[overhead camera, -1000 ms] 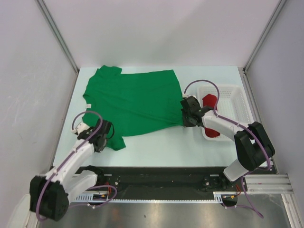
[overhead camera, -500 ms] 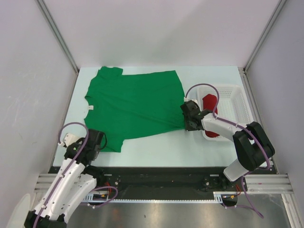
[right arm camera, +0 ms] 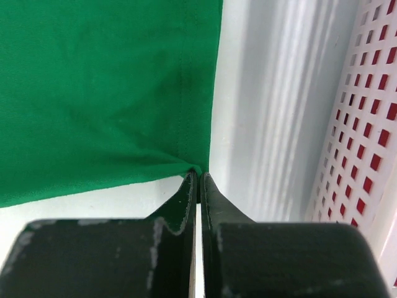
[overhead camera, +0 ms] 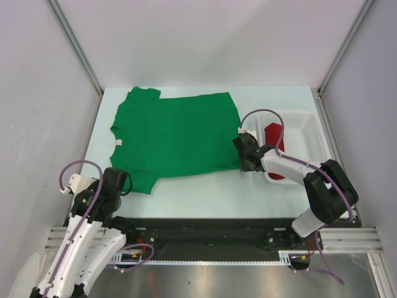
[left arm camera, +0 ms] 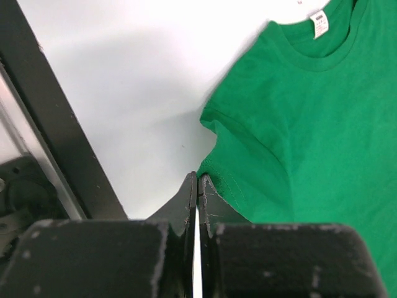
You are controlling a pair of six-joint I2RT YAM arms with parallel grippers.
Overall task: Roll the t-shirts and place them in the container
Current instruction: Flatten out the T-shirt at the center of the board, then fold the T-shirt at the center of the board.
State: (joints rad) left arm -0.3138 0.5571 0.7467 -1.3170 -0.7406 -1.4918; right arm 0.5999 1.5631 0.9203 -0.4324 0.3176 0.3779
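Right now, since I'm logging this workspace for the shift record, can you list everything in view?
green t-shirt: one, bright green, spread flat across the middle of the table
red t-shirt: one, red, rolled, inside the basket
basket: one, white mesh, right side of the table
table: one, pale, under everything
left arm: one, white and black, near left
right arm: one, white and black, near right
left pincer: black, shut on the green t-shirt's sleeve hem
right pincer: black, shut on its bottom corner

2 tees (overhead camera: 180,133), 1 basket (overhead camera: 305,139)
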